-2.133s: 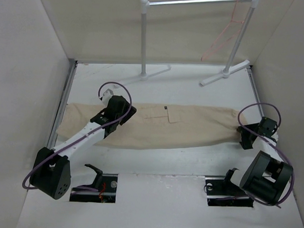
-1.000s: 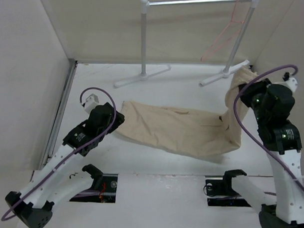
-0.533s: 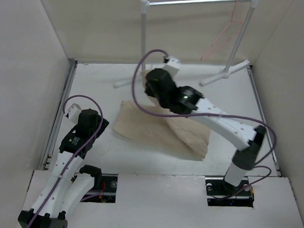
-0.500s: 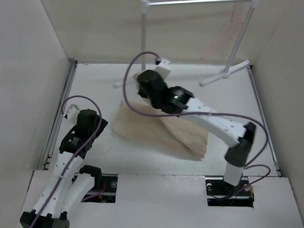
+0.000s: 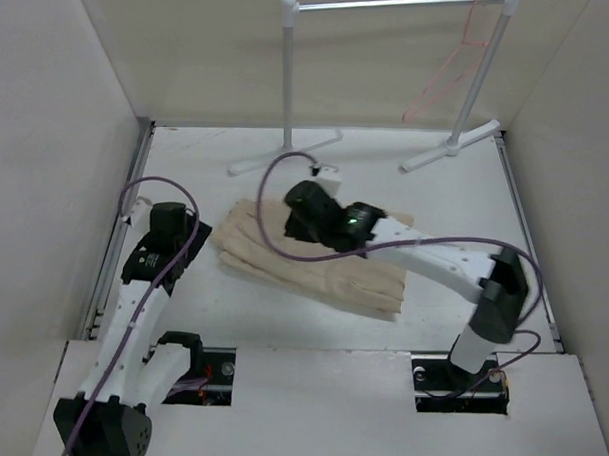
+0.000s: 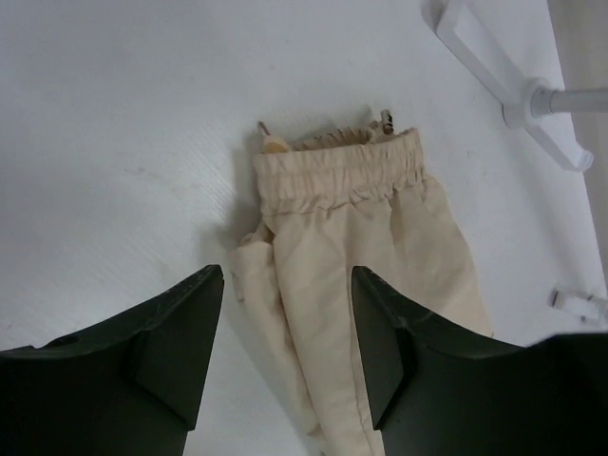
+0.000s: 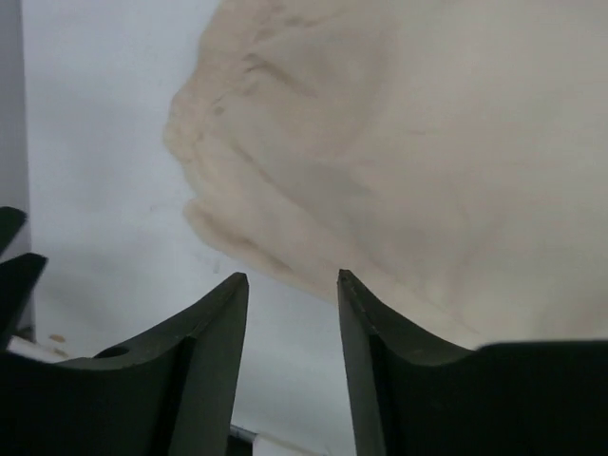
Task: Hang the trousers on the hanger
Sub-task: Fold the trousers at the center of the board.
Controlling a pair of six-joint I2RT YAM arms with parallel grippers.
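The beige trousers (image 5: 355, 278) lie folded over on themselves in the middle of the table. Their elastic waistband (image 6: 338, 172) shows in the left wrist view, ahead of my left gripper (image 6: 285, 328), which is open and empty with cloth between and below its fingers. In the top view my left gripper (image 5: 182, 234) sits just left of the trousers. My right gripper (image 5: 295, 218) hovers over the folded cloth's upper left part. It is open and empty (image 7: 290, 294), with the trousers (image 7: 408, 142) just beyond its fingertips. The pink wire hanger (image 5: 458, 63) hangs on the rack's bar at the back right.
The white tubular rack (image 5: 287, 77) stands at the back, its feet (image 5: 283, 153) on the table. One foot (image 6: 503, 81) shows in the left wrist view. Beige walls close in both sides. Two openings lie at the near edge by the arm bases.
My right gripper carried the waistband end from the right across to the left, folding the trousers double, then let go. My left arm drew back to the left.
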